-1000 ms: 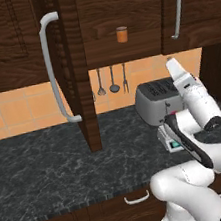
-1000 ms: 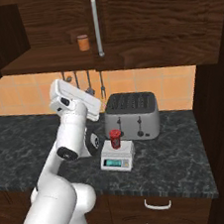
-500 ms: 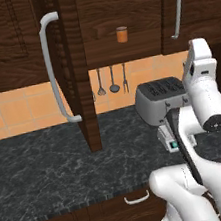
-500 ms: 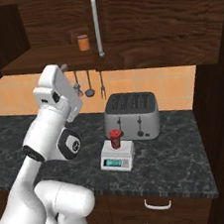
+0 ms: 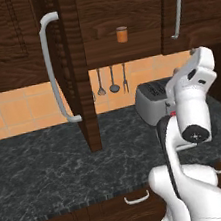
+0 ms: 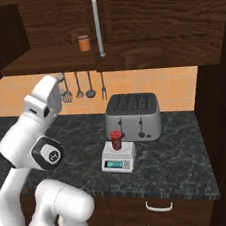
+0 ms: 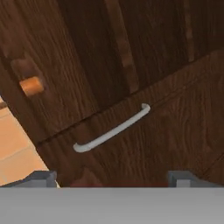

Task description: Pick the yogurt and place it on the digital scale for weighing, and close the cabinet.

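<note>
The two-finger claw shows its dark fingertips set wide apart with nothing between them, raised and aimed up at the dark brown wood-grain wall cabinet. Just ahead of the claw runs a long curved silver-grey bar handle; off to one side, deeper inside the cabinet, sits a small plain orange cylinder. Well below and behind the claw, the small red yogurt cup with a white-patterned label stands upright on the flat top of the small white-grey digital scale, just in front of the silver toaster. One tall cabinet door stands swung open.
</note>
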Robot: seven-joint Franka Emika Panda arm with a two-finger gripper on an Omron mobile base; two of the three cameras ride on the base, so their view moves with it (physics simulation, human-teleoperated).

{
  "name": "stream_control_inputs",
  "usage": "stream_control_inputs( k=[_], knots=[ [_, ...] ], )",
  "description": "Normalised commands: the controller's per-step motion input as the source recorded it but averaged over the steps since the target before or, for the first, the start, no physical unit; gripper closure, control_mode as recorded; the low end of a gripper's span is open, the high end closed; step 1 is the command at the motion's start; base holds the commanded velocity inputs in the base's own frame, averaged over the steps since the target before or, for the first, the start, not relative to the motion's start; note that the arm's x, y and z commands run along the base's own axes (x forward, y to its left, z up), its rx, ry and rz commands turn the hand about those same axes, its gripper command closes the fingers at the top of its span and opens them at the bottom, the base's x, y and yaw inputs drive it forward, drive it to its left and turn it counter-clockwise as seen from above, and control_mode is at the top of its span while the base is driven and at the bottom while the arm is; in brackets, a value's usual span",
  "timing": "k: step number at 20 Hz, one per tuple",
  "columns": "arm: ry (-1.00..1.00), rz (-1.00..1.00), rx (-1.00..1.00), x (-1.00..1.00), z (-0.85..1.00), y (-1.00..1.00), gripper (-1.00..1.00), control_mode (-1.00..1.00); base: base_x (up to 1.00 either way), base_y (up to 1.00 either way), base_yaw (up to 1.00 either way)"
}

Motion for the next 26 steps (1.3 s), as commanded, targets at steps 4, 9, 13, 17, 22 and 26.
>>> stream_control_inputs(
  k=[4,9,13,17,22,26],
  knots=[
    [0.3,0.14,0.54,-0.91,0.66,-0.13,-1.0,-1.0,0.0,0.0,0.0],
    [0.61,0.21,0.41,-1.0,0.67,0.0,-1.0,-1.0,0.0,0.0,0.0],
    [0.42,0.1,0.52,-1.0,0.27,0.3,-1.0,-1.0,0.0,0.0,0.0],
    [-0.26,-0.04,0.49,-1.0,-0.96,1.0,-1.0,-1.0,0.0,0.0,0.0],
    [-0.33,-0.15,0.55,-0.97,-0.93,1.0,-1.0,-1.0,0.0,0.0,0.0],
    [-0.31,-0.23,0.65,-0.65,-0.63,1.0,-1.0,-1.0,0.0,0.0,0.0]
  ],
)
